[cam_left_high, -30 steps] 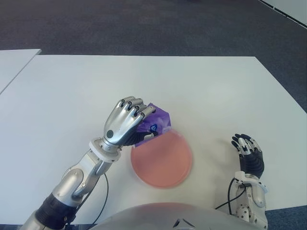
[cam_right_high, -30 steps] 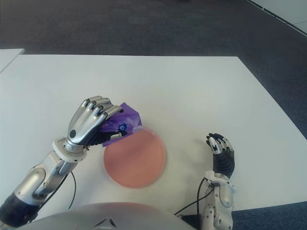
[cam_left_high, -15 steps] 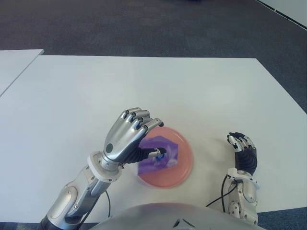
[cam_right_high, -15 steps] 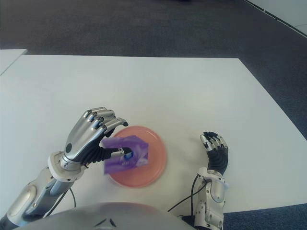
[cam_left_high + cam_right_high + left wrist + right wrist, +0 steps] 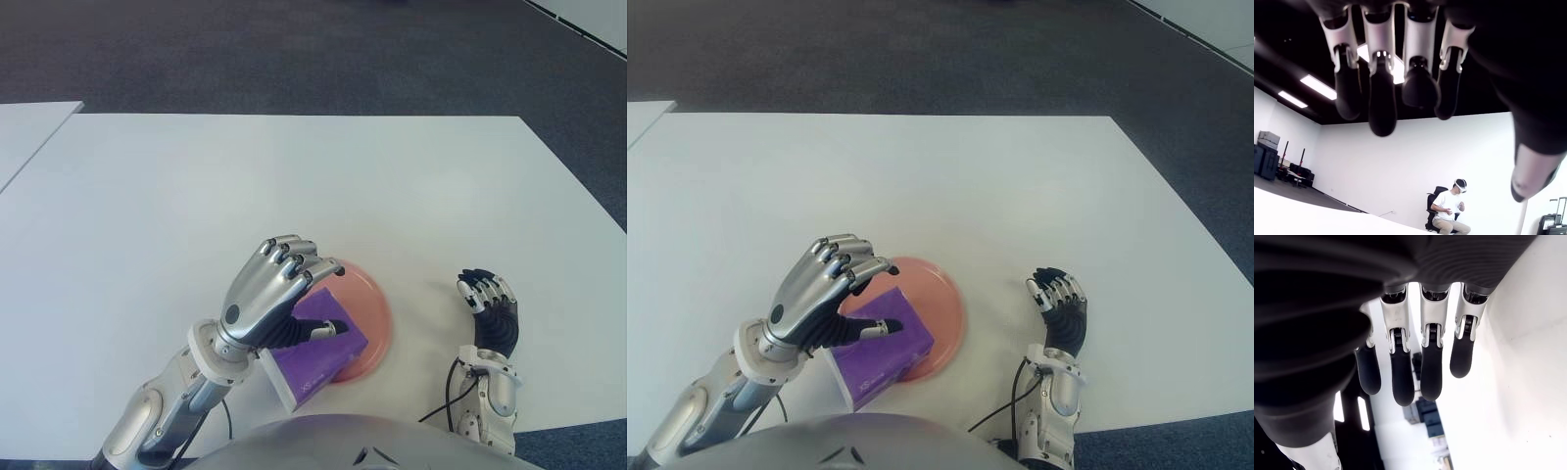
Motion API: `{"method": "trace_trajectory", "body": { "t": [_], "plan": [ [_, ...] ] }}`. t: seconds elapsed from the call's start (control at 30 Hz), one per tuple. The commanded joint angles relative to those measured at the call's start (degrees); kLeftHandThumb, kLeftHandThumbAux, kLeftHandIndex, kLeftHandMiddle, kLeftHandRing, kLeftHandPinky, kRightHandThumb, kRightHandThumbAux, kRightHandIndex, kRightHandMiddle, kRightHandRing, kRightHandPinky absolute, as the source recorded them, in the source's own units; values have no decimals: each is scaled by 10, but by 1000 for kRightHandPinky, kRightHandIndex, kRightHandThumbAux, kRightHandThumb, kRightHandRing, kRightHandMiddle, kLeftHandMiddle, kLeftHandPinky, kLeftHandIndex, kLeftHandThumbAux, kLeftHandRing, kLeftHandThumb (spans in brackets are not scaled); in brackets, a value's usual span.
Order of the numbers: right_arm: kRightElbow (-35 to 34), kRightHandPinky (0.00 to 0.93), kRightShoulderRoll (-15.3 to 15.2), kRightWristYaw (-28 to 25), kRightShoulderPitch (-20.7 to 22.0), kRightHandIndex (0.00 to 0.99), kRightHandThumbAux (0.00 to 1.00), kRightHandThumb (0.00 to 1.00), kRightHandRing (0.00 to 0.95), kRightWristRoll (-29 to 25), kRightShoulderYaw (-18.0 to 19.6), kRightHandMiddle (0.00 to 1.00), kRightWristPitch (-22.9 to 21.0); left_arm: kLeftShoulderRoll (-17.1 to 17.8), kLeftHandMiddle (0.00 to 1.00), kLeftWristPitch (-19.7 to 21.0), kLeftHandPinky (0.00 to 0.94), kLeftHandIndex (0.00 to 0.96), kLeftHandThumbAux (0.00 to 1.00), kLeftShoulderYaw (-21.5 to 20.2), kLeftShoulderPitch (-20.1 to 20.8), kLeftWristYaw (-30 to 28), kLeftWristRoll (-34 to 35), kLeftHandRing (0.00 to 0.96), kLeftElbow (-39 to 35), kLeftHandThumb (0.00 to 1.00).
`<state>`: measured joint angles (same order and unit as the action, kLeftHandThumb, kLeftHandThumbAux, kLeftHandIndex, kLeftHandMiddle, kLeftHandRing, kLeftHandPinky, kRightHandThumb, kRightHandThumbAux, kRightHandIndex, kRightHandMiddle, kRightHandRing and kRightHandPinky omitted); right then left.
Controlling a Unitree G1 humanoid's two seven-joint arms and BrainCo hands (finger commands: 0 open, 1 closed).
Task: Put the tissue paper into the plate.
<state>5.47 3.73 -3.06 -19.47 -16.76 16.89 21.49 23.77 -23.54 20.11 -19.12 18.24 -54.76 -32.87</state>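
The purple tissue pack [image 5: 315,360] with a white end lies across the near-left rim of the pink plate [image 5: 367,304], partly on it and partly overhanging toward me. My left hand [image 5: 312,297] hovers just above the pack with its fingers spread and the thumb stretched over the pack's top. In the left wrist view the fingers [image 5: 1382,93] hang apart with nothing between them. My right hand [image 5: 487,304] shows to the right of the plate, fingers relaxed and holding nothing, as its own wrist view's fingers [image 5: 1430,357] confirm.
The white table [image 5: 294,186] stretches wide beyond the plate, with dark carpet [image 5: 294,49] past its far edge. A second white table's corner [image 5: 29,127] shows at far left. A seated person [image 5: 1449,210] appears far off in the left wrist view.
My left hand carried the pack from the plate's far rim to its near-left side, then let go. The pack now lies on the plate's near-left rim and the fingers have spread.
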Motion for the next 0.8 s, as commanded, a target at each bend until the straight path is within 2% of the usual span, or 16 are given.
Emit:
{"method": "trace_trajectory", "body": {
  "t": [0.03, 0.23, 0.37, 0.5, 0.63, 0.7, 0.8],
  "plan": [
    [51, 325, 21, -8, -18, 372, 817, 48, 386, -14, -3, 433, -17, -9, 837, -4, 852, 444, 694, 1, -5, -9, -14, 843, 16, 749],
    [55, 322, 17, -16, -19, 371, 815, 51, 388, -18, -2, 434, -9, -18, 837, -9, 859, 444, 694, 2, 2, -2, -27, 843, 33, 749],
    [42, 314, 19, 11, -23, 374, 811, 44, 387, -3, -1, 436, -25, -21, 840, -16, 865, 444, 693, 2, 6, 2, -29, 845, 40, 749],
    [49, 310, 17, 3, -22, 373, 811, 39, 384, -10, -1, 433, -11, -30, 840, -19, 865, 444, 693, 5, 8, 7, -32, 846, 48, 749],
    [17, 309, 18, 31, -36, 369, 812, 35, 379, 6, -4, 428, -39, -37, 840, -22, 862, 444, 693, 6, 13, 16, -35, 845, 60, 749],
    [-30, 312, 25, 60, -51, 369, 814, 35, 378, 21, -13, 427, -76, -39, 839, -25, 860, 444, 693, 6, 16, 20, -36, 844, 65, 749],
    [-20, 311, 25, 76, -46, 375, 810, 50, 384, 27, -11, 431, -94, -39, 838, -33, 859, 444, 694, 5, 24, 30, -36, 843, 78, 749]
  ]
}}
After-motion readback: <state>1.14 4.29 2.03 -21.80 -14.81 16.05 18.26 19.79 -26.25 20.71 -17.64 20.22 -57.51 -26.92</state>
